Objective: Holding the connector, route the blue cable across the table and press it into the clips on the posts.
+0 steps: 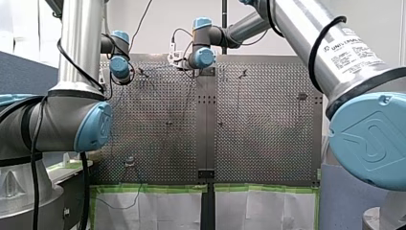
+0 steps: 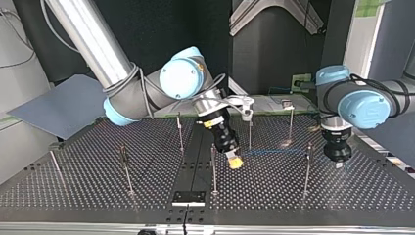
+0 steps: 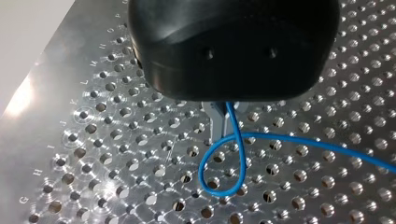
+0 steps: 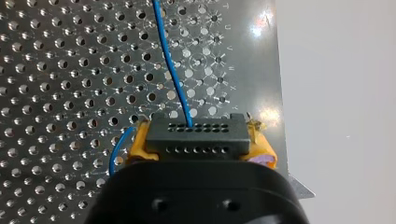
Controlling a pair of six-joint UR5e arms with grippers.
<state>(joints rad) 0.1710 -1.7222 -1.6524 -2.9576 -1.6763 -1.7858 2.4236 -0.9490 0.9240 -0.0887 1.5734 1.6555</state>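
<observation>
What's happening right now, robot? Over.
Right gripper shut on connector. Left gripper shut on blue cable, loop ahead of it. Posts stand close by.

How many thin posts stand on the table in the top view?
7 posts, by that view: far left, left front, left back, centre front, centre back, right back, right front. More may be hidden.

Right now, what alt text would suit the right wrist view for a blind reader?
My right pincer, with yellow pads, clamps a black rectangular connector with rows of small holes. A thin blue cable runs from it across the perforated metal table.
</observation>
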